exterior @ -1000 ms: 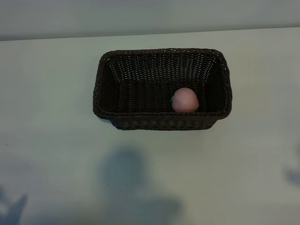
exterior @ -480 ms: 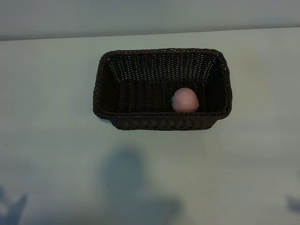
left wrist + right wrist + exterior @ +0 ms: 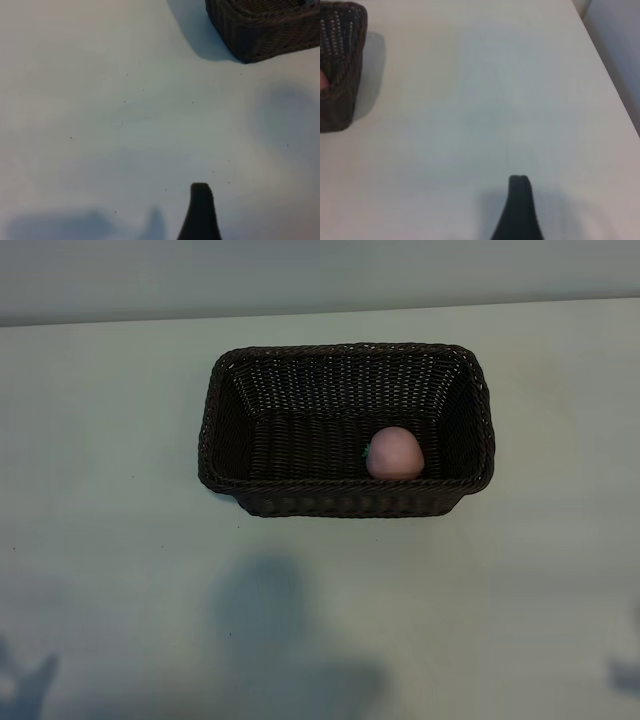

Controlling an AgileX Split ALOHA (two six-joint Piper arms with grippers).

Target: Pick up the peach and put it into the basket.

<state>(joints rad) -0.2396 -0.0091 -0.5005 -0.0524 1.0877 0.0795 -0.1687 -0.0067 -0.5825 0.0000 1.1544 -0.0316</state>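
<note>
The pale pink peach [image 3: 394,453] lies inside the dark brown wicker basket [image 3: 345,498], near its front wall and right of centre, with a green bit on its left side. Neither gripper shows in the exterior view; only faint shadows lie at the near corners. In the left wrist view a single dark finger [image 3: 201,212] hangs over bare table, well away from a corner of the basket [image 3: 265,30]. The right wrist view shows one dark finger [image 3: 519,210] over bare table, far from the basket [image 3: 340,65]. Nothing is held by either gripper.
The white table [image 3: 120,540] surrounds the basket on all sides. Its far edge meets a pale wall [image 3: 320,275]. The table's side edge [image 3: 607,85] appears in the right wrist view.
The shadow at the right edge of the exterior view has slid toward the near edge. Basket and peach have not moved.
</note>
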